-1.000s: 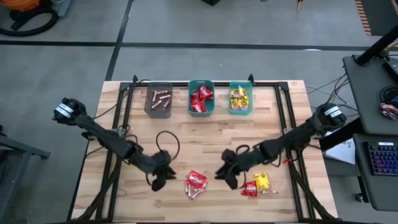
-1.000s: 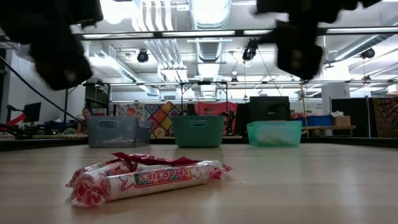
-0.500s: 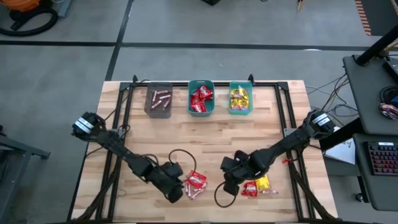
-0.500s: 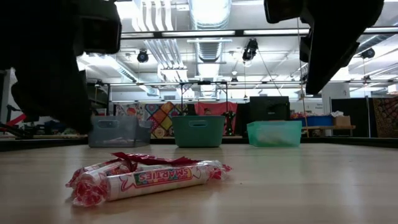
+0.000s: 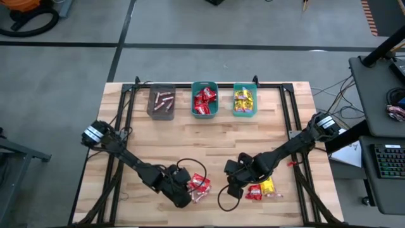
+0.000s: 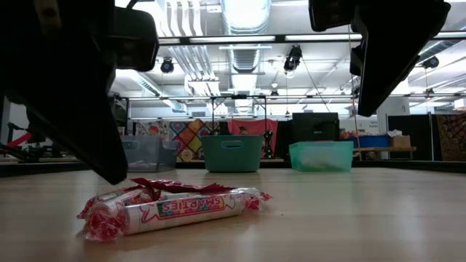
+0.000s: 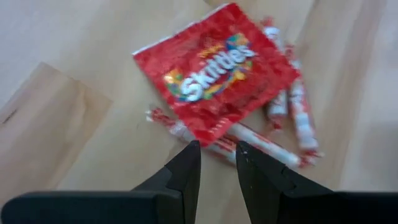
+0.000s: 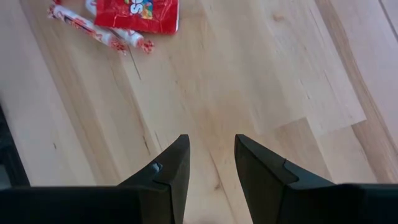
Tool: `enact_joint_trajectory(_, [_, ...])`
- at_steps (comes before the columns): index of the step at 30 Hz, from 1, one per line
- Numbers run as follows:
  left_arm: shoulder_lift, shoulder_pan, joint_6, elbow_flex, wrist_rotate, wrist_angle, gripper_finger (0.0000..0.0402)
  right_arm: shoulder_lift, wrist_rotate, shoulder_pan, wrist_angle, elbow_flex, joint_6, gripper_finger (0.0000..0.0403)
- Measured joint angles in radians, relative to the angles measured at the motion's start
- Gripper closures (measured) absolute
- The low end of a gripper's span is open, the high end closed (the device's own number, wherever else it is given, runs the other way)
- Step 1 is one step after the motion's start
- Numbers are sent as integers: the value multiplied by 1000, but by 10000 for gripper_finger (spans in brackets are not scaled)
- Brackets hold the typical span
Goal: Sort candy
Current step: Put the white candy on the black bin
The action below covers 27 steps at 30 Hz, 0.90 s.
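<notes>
High view: the wooden desk (image 5: 209, 152) has three bins lined up along its top edge; a grey bin (image 5: 161, 101) with pinkish stick candies, a teal bin (image 5: 204, 99) with red packets and another teal bin (image 5: 244, 101) with yellow ones; in the lower middle of the frame the left tool (image 5: 182, 192) sits right at a little heap made of a red packet (image 5: 200, 183) and some stick candies (image 5: 197, 196); the right tool (image 5: 234, 187) is just to the right of that, next to a second heap with red and yellow packets (image 5: 266, 185).

Low view: rolls of stick candy lie on the desk at lower left with the red wrapper on top; the left arm fills the upper left as a dark shape, its tip down beside the rolls; the right arm hangs at upper right; bins stand in the background.

Left wrist view: its fingers (image 7: 186, 171) are a little apart, holding nothing, hovering over the stick candies poking out from under the red Skittles packet.

Right wrist view: fingers (image 8: 177, 165) spread with bare wood between them, nothing held; the first heap shows at the upper left.
</notes>
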Motion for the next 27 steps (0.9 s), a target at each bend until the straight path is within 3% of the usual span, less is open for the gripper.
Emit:
enact_joint_trajectory(11, [21,0,-41,-5,-60,-25,316,0,9,0,3,0,12,284])
enact_joint_trajectory(22, [-24,-2,-43,5,-50,-265,316,0,35,0,4,0,8,284])
enact_joint_trajectory(27, [-45,-27,-48,7,-41,-179,316,-1,56,0,4,0,0,284])
